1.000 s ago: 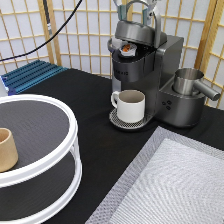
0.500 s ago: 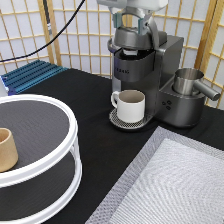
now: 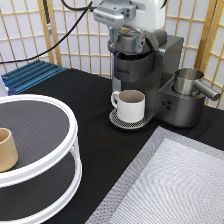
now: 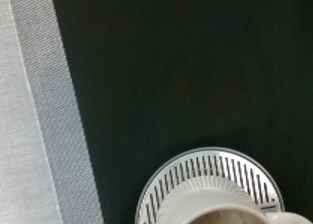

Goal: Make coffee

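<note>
Reached down from the exterior view's top, white arm hand set directly over the dark grey coffee machine [image 3: 150,75]. End effector [image 3: 128,35] pressed against the machine's rounded top lid; its fingers spread wide open. Stood on the round slotted drip tray [image 3: 122,121] under the spout: a white ceramic mug [image 3: 130,105], handle toward the exterior view's left, seen again from above in the wrist view [image 4: 220,212]. Rested on the black counter [image 3: 85,95], beside a grey woven mat [image 3: 175,185].
</note>
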You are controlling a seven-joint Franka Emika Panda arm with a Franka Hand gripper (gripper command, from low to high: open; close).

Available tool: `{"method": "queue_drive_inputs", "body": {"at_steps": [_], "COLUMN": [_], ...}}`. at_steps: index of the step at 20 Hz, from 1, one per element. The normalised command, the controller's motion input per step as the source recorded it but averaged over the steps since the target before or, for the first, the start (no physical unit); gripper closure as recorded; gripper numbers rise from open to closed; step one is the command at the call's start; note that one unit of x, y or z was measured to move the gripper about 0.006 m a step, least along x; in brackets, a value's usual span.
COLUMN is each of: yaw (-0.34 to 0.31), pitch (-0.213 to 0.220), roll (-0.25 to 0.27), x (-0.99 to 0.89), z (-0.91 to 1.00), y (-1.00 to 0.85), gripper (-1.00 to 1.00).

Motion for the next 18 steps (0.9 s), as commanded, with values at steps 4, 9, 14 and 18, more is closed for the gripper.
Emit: {"method": "queue_drive_inputs", "body": {"at_steps": [4,9,14,18], "yaw": [0.030,0.030,0.044,0.078], "pitch": [0.000,-0.030,-0.019,0.000], "roll": [0.020,0.000,-0.084,-0.110], "x": [-0.15,-0.45,-0.11,-0.21], "z": [1.00,0.96,0.24,-0.03], "y": [-0.33,0.20,0.74,0.60], "gripper": [-1.00,-1.00,-1.00,-1.00]}}
